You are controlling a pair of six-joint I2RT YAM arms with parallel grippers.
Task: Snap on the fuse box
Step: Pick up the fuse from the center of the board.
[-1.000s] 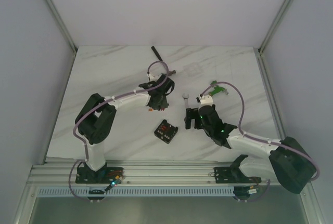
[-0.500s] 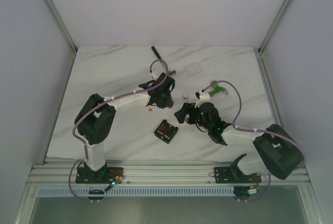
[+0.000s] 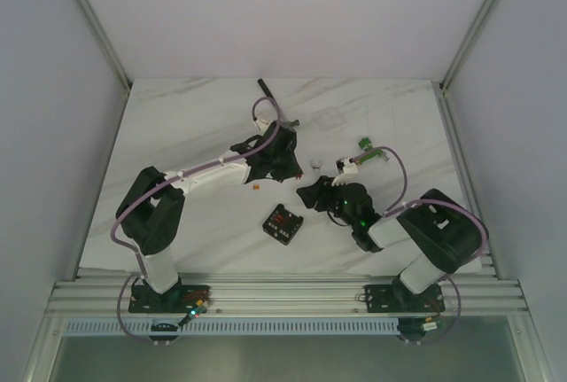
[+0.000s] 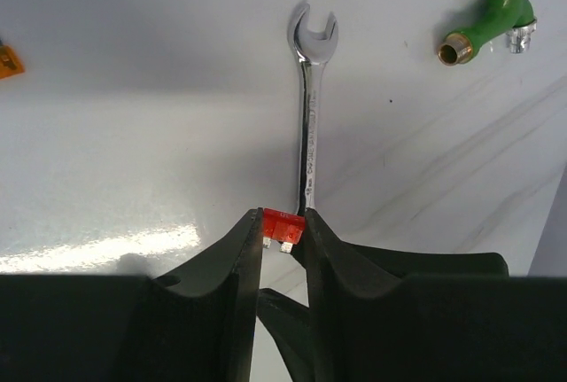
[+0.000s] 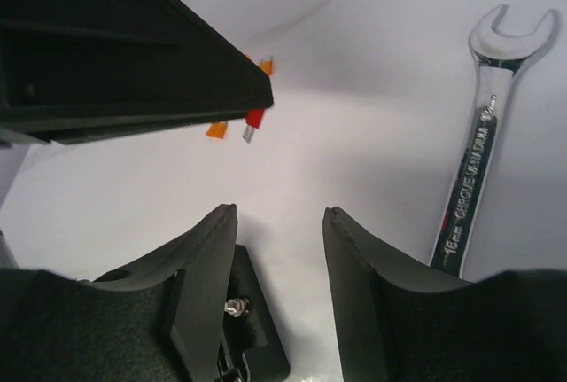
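The fuse box (image 3: 282,222), small, black and squarish with reddish fuses inside, lies on the white table in front of both arms; the right wrist view shows part of it at the lower left. My left gripper (image 3: 290,167) hangs above and behind it, shut on a small red fuse (image 4: 283,226) whose two metal legs point down. That fuse (image 5: 255,120) also shows under the left finger in the right wrist view. My right gripper (image 3: 309,194) is just right of the box, its jaws (image 5: 279,215) apart with nothing between them.
A silver wrench (image 4: 308,116) lies between the two grippers, also seen as the wrench (image 5: 483,134) on the right. A green connector piece (image 4: 498,1) sits behind it. Loose orange fuses (image 5: 217,130) lie on the table, and a black rod (image 3: 266,89) lies at the back.
My right arm has swung left towards the table's middle and its jaws have narrowed from wide open. The left gripper has shifted slightly back and right, still holding the fuse.
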